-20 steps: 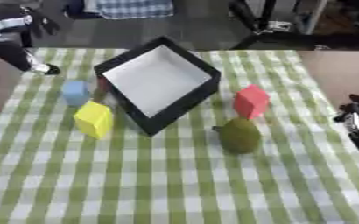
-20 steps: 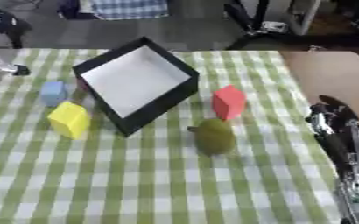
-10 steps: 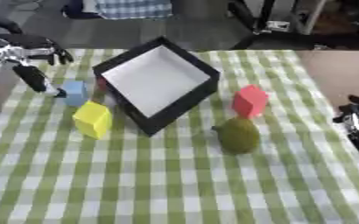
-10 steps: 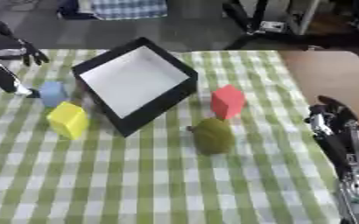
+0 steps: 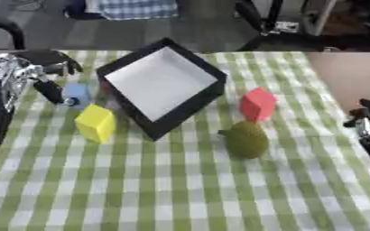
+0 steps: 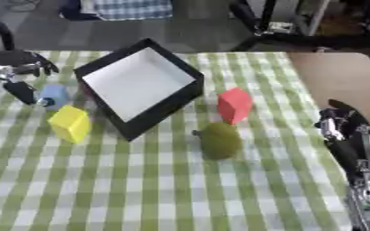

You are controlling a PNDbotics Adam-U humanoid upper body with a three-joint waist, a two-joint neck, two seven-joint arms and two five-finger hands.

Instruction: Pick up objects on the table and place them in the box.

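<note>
The counter (image 5: 180, 189) wore a green-and-white checked cloth and carried 1 box and 4 loose objects. The black box (image 5: 163, 85), white inside, stood tilted near the middle toward the far side, with nothing visible inside it. Just right of it and nearer the camera lay 1 olive-green rounded object (image 5: 244, 139), and 1 red block (image 5: 257, 104) stood just behind that. On the box's left sat 1 yellow block (image 5: 96, 123), with 1 small pale blue object (image 5: 77, 91) behind it. The left hand (image 5: 38, 72) hung over the blue object, fingers spread and holding nothing, 1 dark fingertip right beside it. The right hand (image 6: 348, 135) rested at the right edge, fingers relaxed and empty.
</note>
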